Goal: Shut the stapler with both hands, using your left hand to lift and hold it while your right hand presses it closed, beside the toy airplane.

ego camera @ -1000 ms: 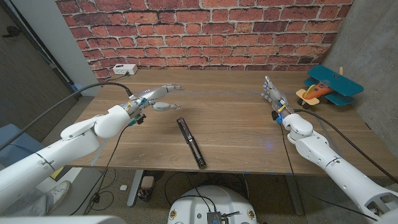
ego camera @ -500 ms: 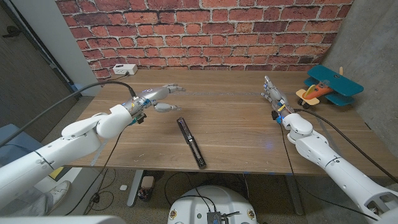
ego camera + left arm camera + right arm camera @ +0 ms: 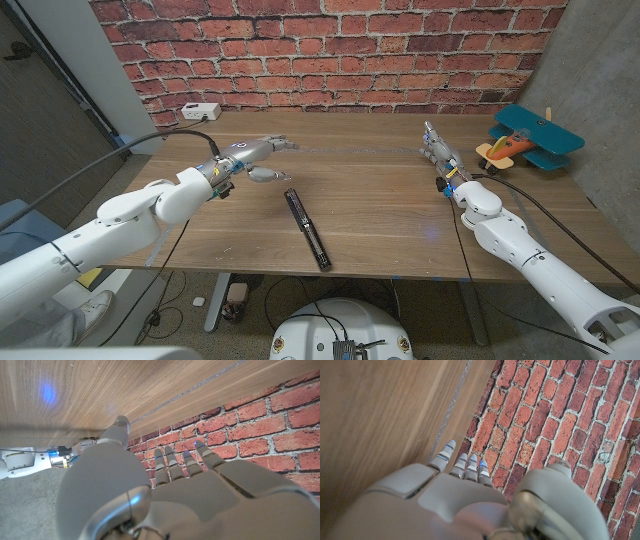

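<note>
Black and slim, the stapler (image 3: 306, 228) is lying opened out flat in one long strip on the wooden table (image 3: 380, 215), well apart from the airplane (image 3: 527, 138) at the far right edge. The left hand (image 3: 256, 157) is hovering just beyond the stapler's far end, fingers spread, grasping nothing. The right hand (image 3: 437, 152) is waiting between stapler and airplane, fingers straight, empty. Being low and smooth, the strip is likely offering little purchase; a shallow pinch could let it slide or pivot.

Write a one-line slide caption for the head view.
Opened-flat black stapler lies untouched on the wooden table between the open left hand and right hand, toy airplane at far right.
</note>
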Controlling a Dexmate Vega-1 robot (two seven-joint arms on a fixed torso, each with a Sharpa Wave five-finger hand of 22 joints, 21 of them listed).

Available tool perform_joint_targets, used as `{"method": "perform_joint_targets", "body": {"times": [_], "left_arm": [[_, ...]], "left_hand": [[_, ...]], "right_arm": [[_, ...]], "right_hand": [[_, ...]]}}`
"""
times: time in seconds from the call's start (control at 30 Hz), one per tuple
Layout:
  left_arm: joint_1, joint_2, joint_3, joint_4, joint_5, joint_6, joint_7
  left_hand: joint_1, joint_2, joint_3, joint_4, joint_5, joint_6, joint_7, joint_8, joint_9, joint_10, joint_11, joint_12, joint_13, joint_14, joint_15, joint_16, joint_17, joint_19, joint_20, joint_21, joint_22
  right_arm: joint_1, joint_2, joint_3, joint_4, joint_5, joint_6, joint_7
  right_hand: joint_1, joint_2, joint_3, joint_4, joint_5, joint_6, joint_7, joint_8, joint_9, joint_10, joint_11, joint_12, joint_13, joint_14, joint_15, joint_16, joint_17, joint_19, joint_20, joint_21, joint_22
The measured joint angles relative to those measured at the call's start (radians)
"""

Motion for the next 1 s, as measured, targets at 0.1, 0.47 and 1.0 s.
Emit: {"method": "perform_joint_targets", "body": {"times": [0.1,0.47,1.0], "left_arm": [[0.001,0.003,0.000,-0.005,0.023,0.009,0.002],[0.015,0.027,0.006,-0.058,0.148,0.051,0.017],[0.041,0.049,0.013,-0.129,0.261,0.121,-0.026]], "left_hand": [[0.000,0.000,-0.009,0.001,0.007,0.000,0.000,0.000,0.004,0.004,0.004,0.000,0.004,0.000,0.002,0.000,0.000,-0.001,0.000,0.000,0.000],[-0.007,-0.007,-0.047,0.008,0.015,-0.051,0.014,-0.017,0.005,-0.055,0.020,-0.012,0.009,-0.016,-0.003,0.001,0.000,0.003,-0.034,0.008,0.000],[-0.007,-0.007,-0.070,0.005,0.015,-0.047,0.010,-0.017,0.005,-0.054,0.018,-0.007,0.013,0.093,-0.004,0.029,0.002,0.066,-0.017,0.015,0.002]], "right_arm": [[-0.003,0.000,0.000,-0.006,-0.002,0.000,-0.003],[-0.019,-0.006,0.000,-0.033,-0.016,0.012,-0.013],[-0.046,-0.026,0.006,-0.078,-0.032,0.013,-0.028]], "right_hand": [[0.000,0.000,0.000,0.000,0.000,0.000,0.000,0.000,0.000,0.000,0.000,0.000,0.000,0.000,0.000,0.000,0.000,0.000,0.000,0.000,0.000],[0.000,0.000,0.000,0.000,0.000,0.000,0.000,0.000,0.000,0.000,0.000,0.000,0.000,0.000,0.000,0.000,0.000,-0.002,-0.002,0.000,0.000],[0.005,0.005,0.004,-0.004,0.000,0.000,0.000,0.000,0.000,0.005,-0.005,0.000,0.000,0.000,0.000,0.000,0.000,-0.002,-0.002,0.000,0.000]]}}
